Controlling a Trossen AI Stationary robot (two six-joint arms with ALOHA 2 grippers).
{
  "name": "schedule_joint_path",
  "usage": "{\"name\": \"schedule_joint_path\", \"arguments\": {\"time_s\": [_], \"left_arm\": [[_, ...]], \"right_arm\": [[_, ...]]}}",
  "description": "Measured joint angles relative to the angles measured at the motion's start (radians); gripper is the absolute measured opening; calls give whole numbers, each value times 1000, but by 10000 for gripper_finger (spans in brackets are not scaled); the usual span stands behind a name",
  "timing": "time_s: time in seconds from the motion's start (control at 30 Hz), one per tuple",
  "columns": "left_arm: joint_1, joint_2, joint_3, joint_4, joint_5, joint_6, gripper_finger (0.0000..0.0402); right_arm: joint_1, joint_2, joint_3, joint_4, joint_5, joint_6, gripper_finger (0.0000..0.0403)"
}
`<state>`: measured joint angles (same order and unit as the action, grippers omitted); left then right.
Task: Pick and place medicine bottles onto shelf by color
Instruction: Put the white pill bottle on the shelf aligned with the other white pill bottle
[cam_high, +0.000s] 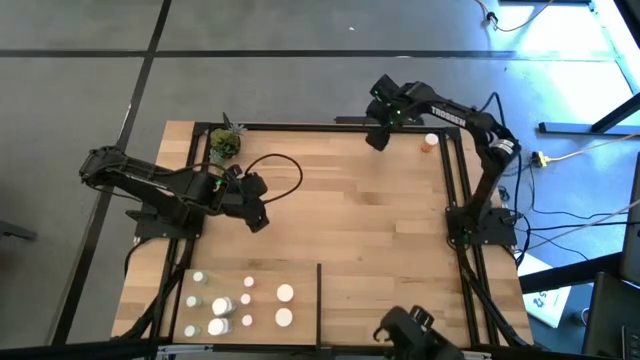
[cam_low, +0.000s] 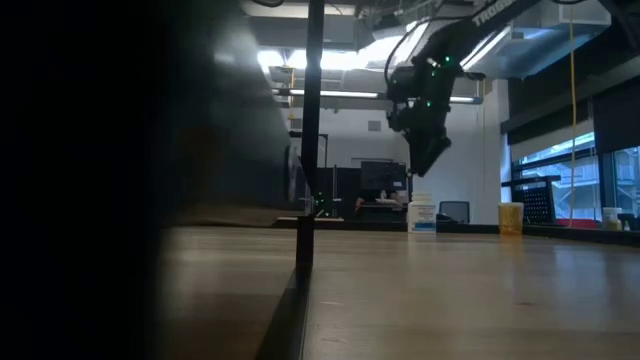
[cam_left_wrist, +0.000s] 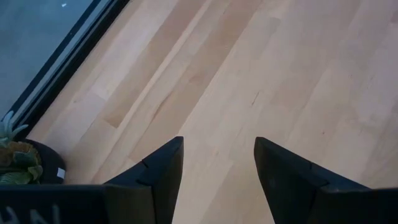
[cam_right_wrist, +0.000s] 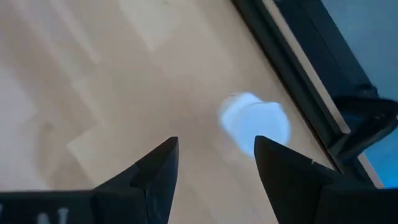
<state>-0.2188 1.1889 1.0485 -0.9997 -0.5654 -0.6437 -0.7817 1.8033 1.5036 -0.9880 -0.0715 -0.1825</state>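
Beyond my counter (cam_high: 380, 220) I see a grey floor (cam_high: 80, 40) crossed by dark seams — bright daylight pools at one corner. Level across, ceiling strip lights (cam_low: 330, 62) glow over desks with monitors (cam_low: 378, 178) — windows (cam_low: 575, 170) at the side.

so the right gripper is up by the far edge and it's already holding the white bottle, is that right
Not holding. The right gripper is by the far edge, but its fingers are open and empty; the right wrist view shows the white bottle standing on the table just beyond them.

Left gripper (cam_high: 256, 222) raised, fingers parted and empty, right gripper (cam_high: 378, 140) raised, tilted down, fingers parted
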Motion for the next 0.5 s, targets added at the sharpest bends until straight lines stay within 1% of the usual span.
{"name": "schedule_joint_path", "arguments": {"time_s": [0.1,0.17,0.3,0.5], "left_arm": [[6,0,0,0,0,1,190],[8,0,0,0,0,1,190],[7,0,0,0,1,1,190],[7,0,0,-1,1,-1,190]], "right_arm": [[-28,27,1,18,0,43,212],[-41,39,5,31,4,44,212],[-48,42,24,58,57,56,212],[-48,44,19,48,43,126,212]]}}
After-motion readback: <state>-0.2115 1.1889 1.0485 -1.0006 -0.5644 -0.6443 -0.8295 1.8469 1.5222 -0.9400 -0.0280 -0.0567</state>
